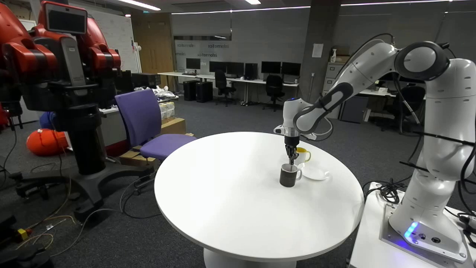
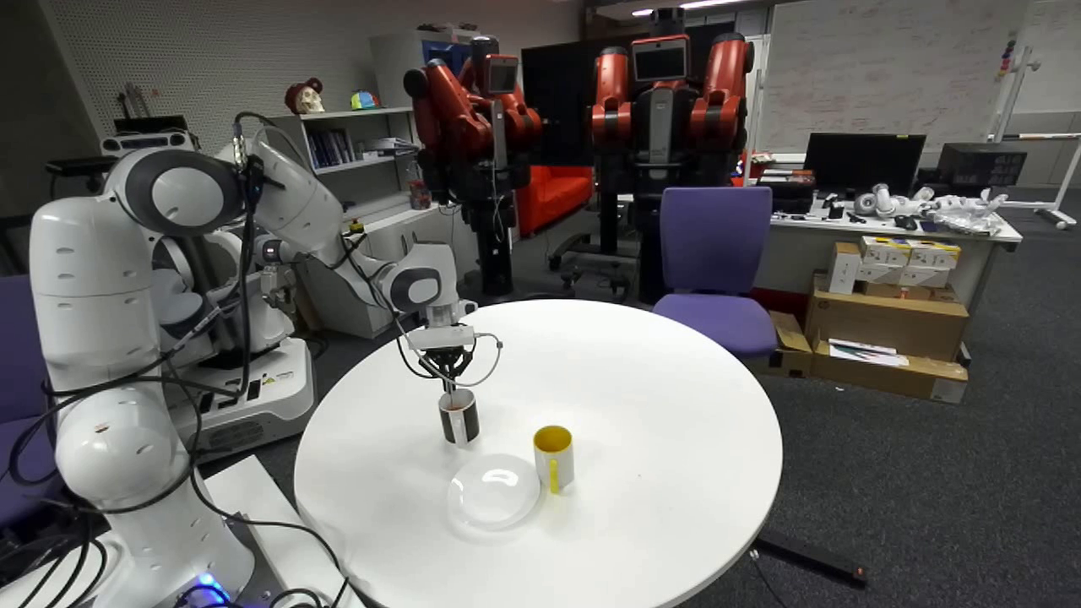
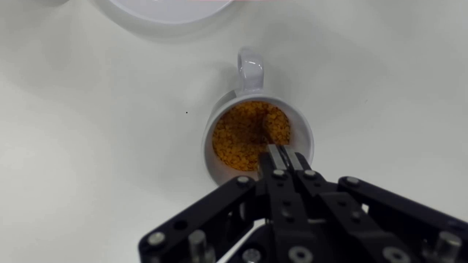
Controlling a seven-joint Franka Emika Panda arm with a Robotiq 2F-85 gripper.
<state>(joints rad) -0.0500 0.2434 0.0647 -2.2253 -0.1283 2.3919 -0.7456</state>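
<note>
My gripper (image 3: pixel 283 148) points down over a dark mug with a white handle (image 1: pixel 287 179). Its fingers are nearly together, shut on a thin metal utensil (image 3: pixel 268 136), seemingly a spoon. The utensil's lower end goes into orange, grain-like bits (image 3: pixel 234 149) inside the mug, so its tip is hidden. The mug stands upright; its white rim shows in the wrist view (image 3: pixel 307 131) and it also shows in an exterior view (image 2: pixel 460 424). In both exterior views the gripper (image 1: pixel 291 160) (image 2: pixel 449 387) is just above the mug's opening.
A white plate (image 2: pixel 494 491) lies beside the dark mug, and its edge shows in the wrist view (image 3: pixel 172 16). A white mug with yellow inside and handle (image 2: pixel 554 464) stands by the plate. All are on a round white table (image 1: pixel 223 208). A purple chair (image 1: pixel 141 115) stands at its edge.
</note>
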